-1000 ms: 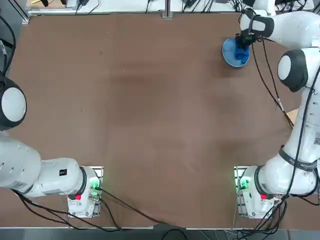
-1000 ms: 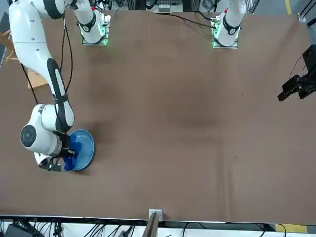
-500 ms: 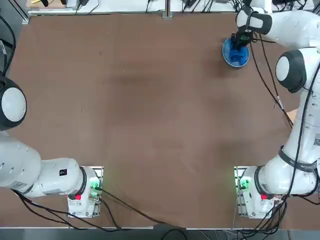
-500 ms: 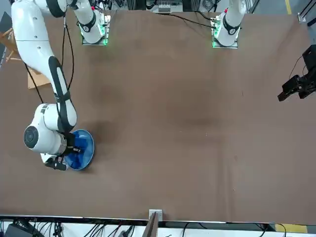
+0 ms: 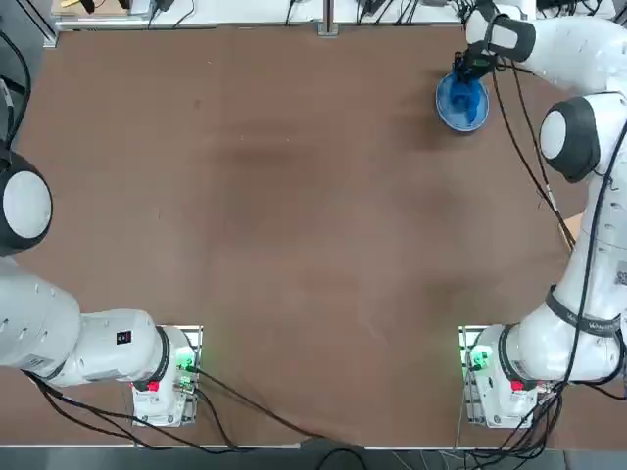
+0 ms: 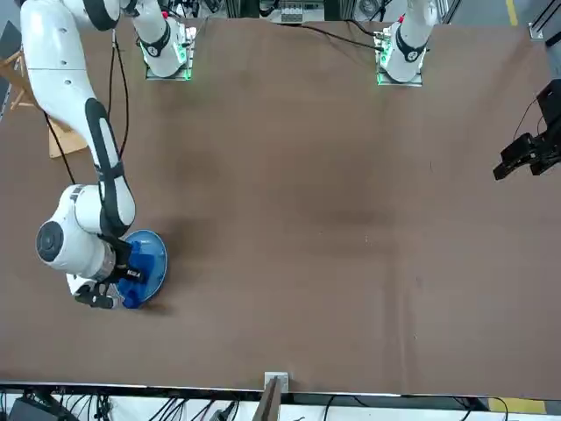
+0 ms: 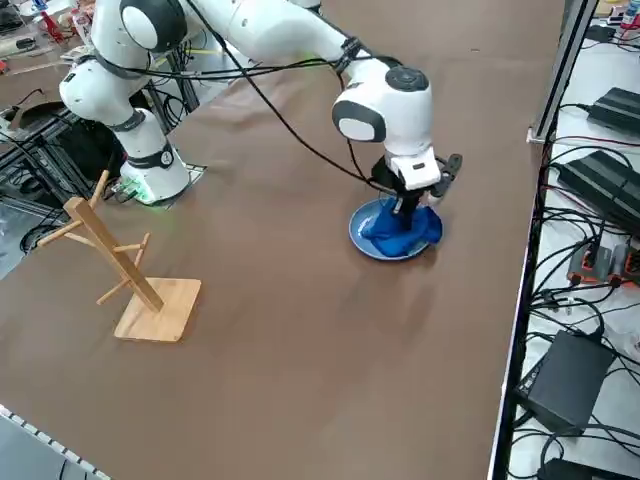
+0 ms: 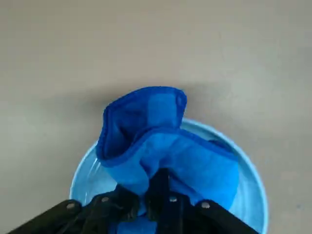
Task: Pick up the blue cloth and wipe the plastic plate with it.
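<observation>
**Blue cloth bunched on the plastic plate at the far right corner**

The plastic plate (image 5: pixel 443 102), small, round and light sky-blue with a raised rim, lies flat on the brown tabletop (image 5: pixel 294 215) at its far right corner. The blue cloth (image 8: pixel 165 141), deep royal-blue with a stitched hem, sits bunched on the plate, covering most of it. One folded flap reaches past the rim onto the tabletop, while the rest is gathered up into a crumpled mound
</observation>
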